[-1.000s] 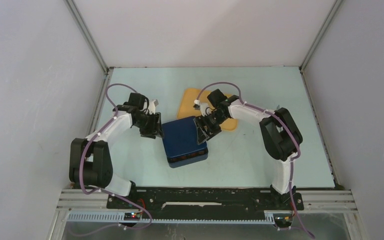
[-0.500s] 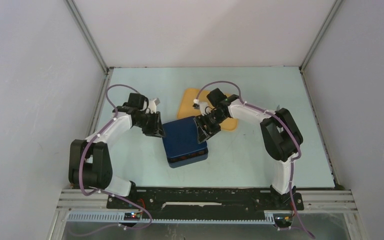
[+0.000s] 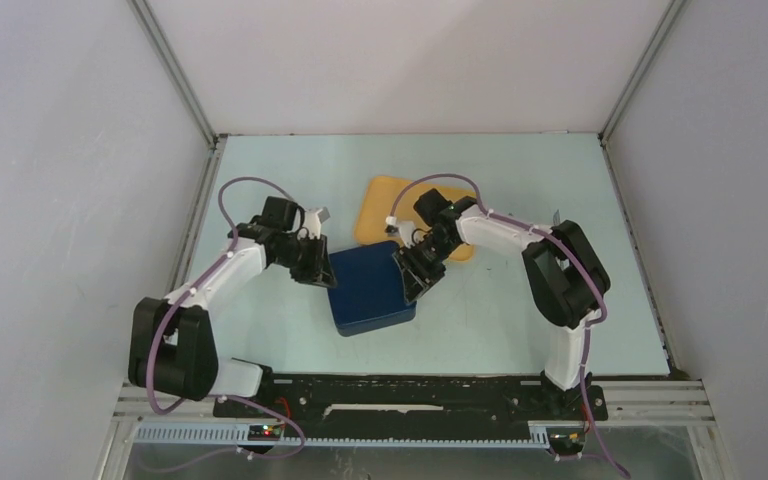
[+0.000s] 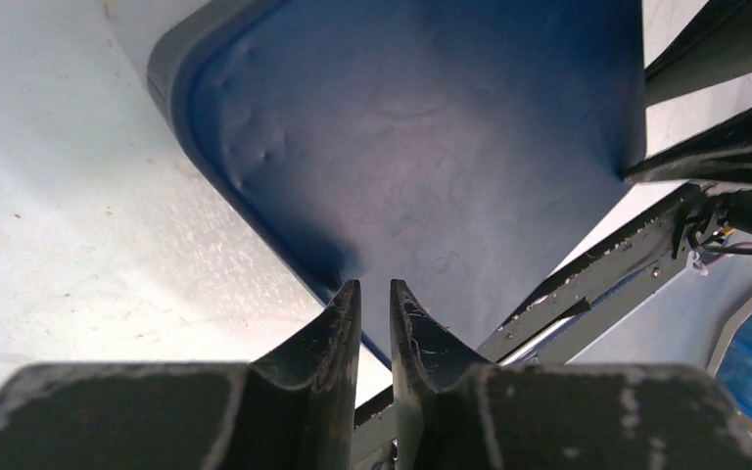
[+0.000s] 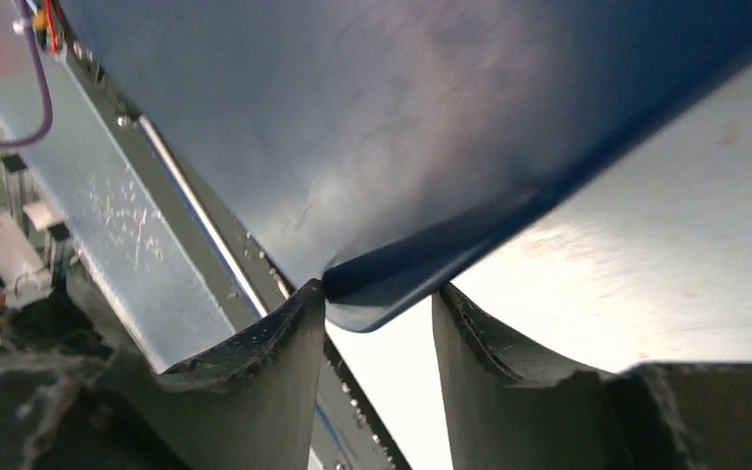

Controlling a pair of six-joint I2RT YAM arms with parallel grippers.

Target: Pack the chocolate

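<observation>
The dark blue square box (image 3: 370, 290) stands mid-table with its blue lid down over it. No chocolate shows in any view, and the brown insert is hidden. My left gripper (image 3: 318, 268) is at the lid's left edge. In the left wrist view the gripper (image 4: 372, 284) has only a thin slit between its fingers, pinched at the edge of the lid (image 4: 431, 127). My right gripper (image 3: 412, 280) is at the lid's right edge. In the right wrist view it (image 5: 380, 294) is open, and the lid's corner (image 5: 392, 284) lies between the fingers against the left one.
A yellow-orange mat (image 3: 385, 200) lies flat just behind the box, partly under my right arm. White walls enclose the pale table (image 3: 520, 320) on three sides. The black base rail (image 3: 410, 395) runs along the near edge.
The lid has come forward and down over the box, so the brown strip at the box's front is now covered. Both grippers moved slightly nearer with it.
</observation>
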